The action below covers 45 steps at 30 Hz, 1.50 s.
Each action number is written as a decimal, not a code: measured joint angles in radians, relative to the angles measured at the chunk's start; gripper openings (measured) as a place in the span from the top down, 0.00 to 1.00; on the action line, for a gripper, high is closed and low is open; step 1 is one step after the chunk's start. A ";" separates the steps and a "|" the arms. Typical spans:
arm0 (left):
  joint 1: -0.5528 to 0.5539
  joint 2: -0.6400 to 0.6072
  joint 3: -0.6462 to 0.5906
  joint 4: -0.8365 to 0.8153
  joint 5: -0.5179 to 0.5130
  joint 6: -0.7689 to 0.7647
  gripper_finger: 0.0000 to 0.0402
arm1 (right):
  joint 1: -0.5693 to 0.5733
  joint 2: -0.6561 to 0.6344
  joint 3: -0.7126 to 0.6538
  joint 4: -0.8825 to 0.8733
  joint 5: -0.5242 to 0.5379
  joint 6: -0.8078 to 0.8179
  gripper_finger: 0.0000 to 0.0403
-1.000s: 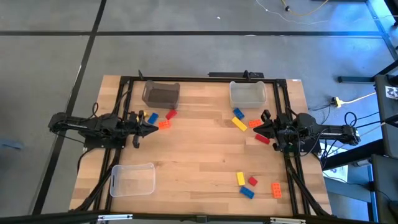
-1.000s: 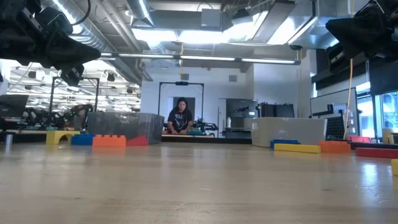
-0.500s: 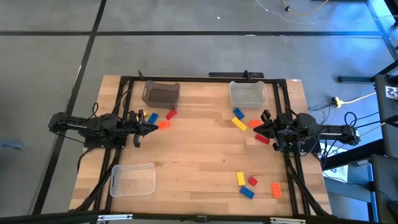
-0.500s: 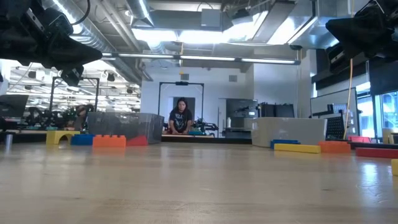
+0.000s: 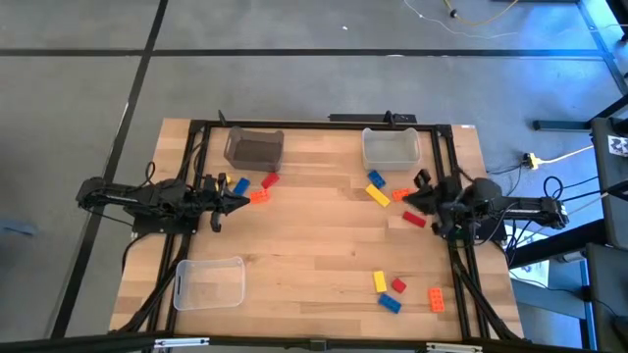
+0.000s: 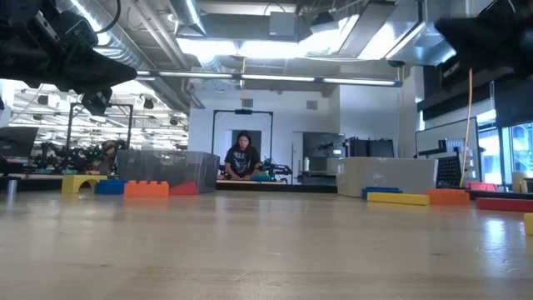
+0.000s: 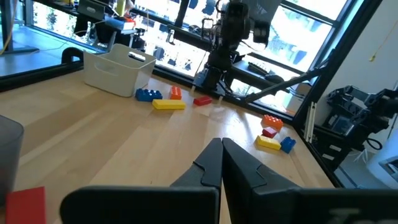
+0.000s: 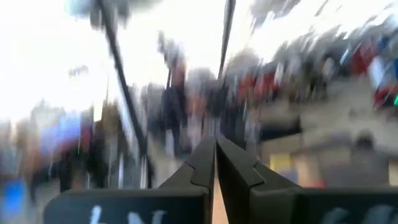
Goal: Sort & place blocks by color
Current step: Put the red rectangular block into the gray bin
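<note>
Small studded blocks lie flat on the wooden table in three groups. Near my left gripper (image 5: 240, 203) are a yellow block (image 5: 222, 182), a blue one (image 5: 240, 185), a red one (image 5: 270, 180) and an orange one (image 5: 259, 195). By my right gripper (image 5: 406, 199) lie a blue block (image 5: 375, 178), a yellow one (image 5: 378, 194), an orange one (image 5: 401, 193) and a red one (image 5: 413, 219). Several more blocks (image 5: 390, 302) sit at the near right. Both grippers hover above the table, shut and empty (image 7: 221, 146) (image 8: 216, 146).
A dark-tinted clear bin (image 5: 254, 149) stands at the far left, a clear bin (image 5: 391, 147) at the far right and a third clear bin (image 5: 209, 282) at the near left. Bare wood (image 5: 314, 235) spans the middle. A person (image 6: 242, 157) sits in the room beyond.
My right arm has begun to move: its wrist has turned, and both the low view and its own wrist view show it blurred. Its fingers have stayed shut. No block has shifted.
</note>
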 joint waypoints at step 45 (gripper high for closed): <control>0.000 0.000 0.000 -0.001 0.002 0.000 1.00 | -0.227 1.242 1.055 -1.903 0.005 0.219 0.35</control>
